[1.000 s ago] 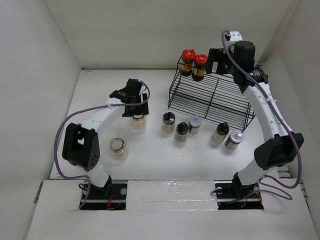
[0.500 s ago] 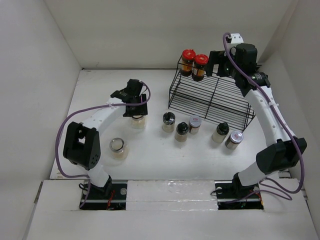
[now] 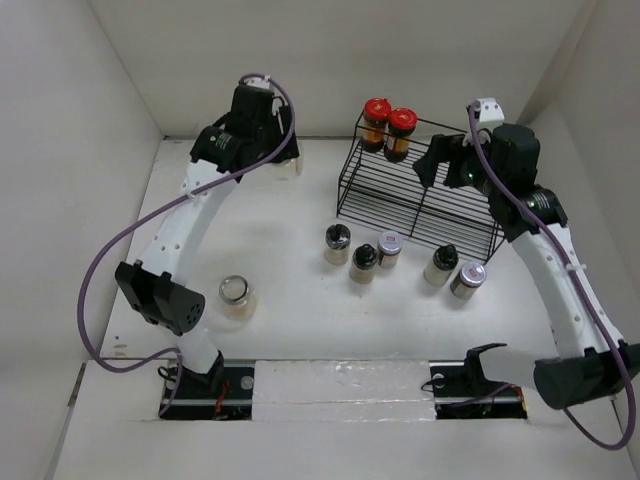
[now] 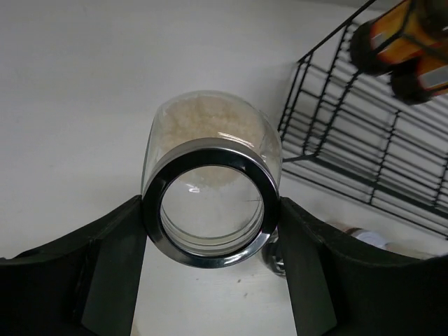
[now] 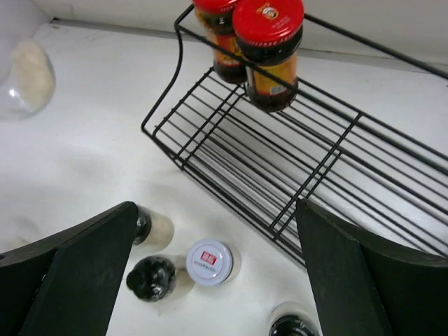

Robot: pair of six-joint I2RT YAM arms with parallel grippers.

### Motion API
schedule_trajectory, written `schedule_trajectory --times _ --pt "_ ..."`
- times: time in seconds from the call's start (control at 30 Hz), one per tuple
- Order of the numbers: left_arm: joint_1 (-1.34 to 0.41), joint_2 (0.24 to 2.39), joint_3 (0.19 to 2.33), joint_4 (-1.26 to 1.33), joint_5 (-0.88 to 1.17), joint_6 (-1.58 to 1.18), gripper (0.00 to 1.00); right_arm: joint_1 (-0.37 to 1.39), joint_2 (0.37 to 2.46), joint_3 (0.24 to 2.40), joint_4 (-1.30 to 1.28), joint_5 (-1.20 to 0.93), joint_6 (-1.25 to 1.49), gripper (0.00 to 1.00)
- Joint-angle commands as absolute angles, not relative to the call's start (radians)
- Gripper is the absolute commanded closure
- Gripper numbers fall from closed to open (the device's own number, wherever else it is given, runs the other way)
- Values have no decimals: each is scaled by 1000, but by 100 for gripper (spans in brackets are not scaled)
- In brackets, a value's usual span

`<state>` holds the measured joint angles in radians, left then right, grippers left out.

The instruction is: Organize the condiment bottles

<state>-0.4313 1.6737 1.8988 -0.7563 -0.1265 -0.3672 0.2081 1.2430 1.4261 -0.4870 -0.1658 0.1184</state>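
top view of a white table (image 3: 300, 320) boxed in by white walls (image 3: 90, 90). a black wire rack (image 3: 420, 200) fills the upper right of the frame. two red-lidded jars (image 3: 388, 125) with dark brown contents stand side by side at its top back corner. just below the rack, on the table, five small jars (image 3: 389, 249) stand upright in a loose row, lids dark or silvery, contents beige. a lone jar (image 3: 236, 297) of pale grains stands well apart at the lower left.

my left gripper (image 3: 283, 160), at the upper left of centre, is clamped on a clear jar (image 4: 210, 133) of pale beige grains. a finger presses each side of its silver-ringed neck. the jar hangs in the air left of the rack, not touching it.

my right gripper (image 3: 437, 165) hovers over the rack, fingers spread wide, nothing between them.
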Motion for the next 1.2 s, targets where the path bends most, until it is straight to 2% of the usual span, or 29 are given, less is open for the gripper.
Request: schedule_trajectory --times 0.0,0.07,0.2,0.37,0.67,0.9,1.17 --pt "-489 1724 2106 -796 -118 -373 70 232 1158 1368 -465 -183 144 0" --pt "-537 1808 2272 -818 -118 -373 70 242 1135 1333 -488 -183 153 0" --pt "-592 1925 2423 -796 -74 -385 70 252 1114 1298 -522 -193 153 0" --pt "-653 2003 2451 -683 -64 -408 70 261 1066 1287 -569 -193 153 0" --pt "-663 2085 2464 -552 -89 -408 68 291 988 1192 -581 -252 187 0" --pt "-676 2148 2473 -589 -54 -376 68 334 979 1176 -571 -206 196 0" --pt "-723 2178 2444 -641 -166 -339 68 374 1006 1167 -551 -215 196 0"
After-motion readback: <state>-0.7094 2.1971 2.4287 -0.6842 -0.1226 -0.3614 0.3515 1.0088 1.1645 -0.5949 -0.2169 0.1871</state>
